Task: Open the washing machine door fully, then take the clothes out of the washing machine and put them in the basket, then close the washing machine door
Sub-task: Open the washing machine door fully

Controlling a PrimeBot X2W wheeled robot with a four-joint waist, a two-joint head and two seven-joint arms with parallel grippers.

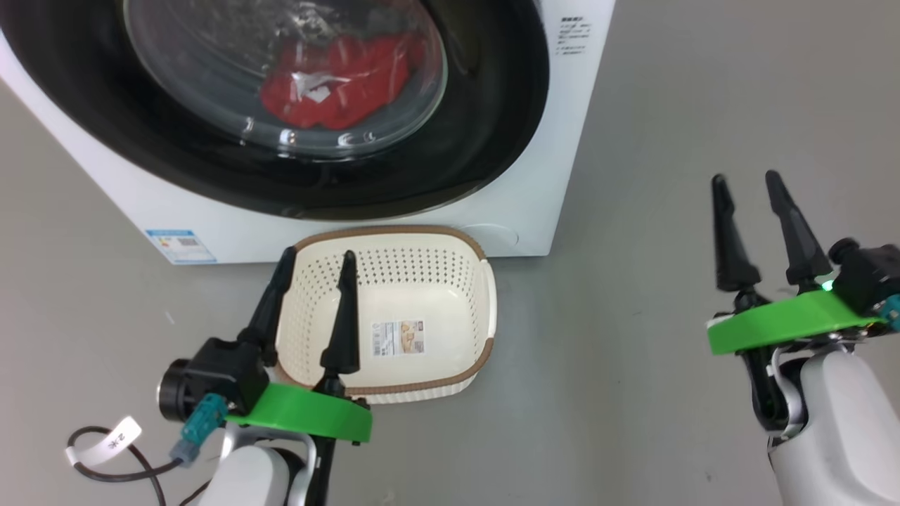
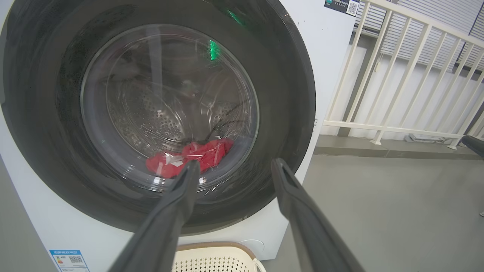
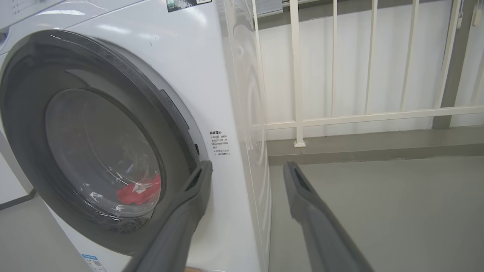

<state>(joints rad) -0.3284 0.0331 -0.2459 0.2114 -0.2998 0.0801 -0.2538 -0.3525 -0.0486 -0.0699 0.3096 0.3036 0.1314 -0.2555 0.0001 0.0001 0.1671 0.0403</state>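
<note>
Washing machine door [image 1: 485, 119] seems shut on the clothes [image 1: 344, 81]; left gripper [image 1: 318, 254] and right gripper [image 1: 745, 177] gape wide.

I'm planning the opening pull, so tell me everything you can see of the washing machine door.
The washing machine door is large and round: a wide glossy black rim around a bulging clear glass window, through which the red clothes show. It looks shut, lying against the white washing machine front. A grey strip along its right edge, seen from the right wrist, may be a handle recess. The left end effector and right end effector hang open, apart from it.
</note>
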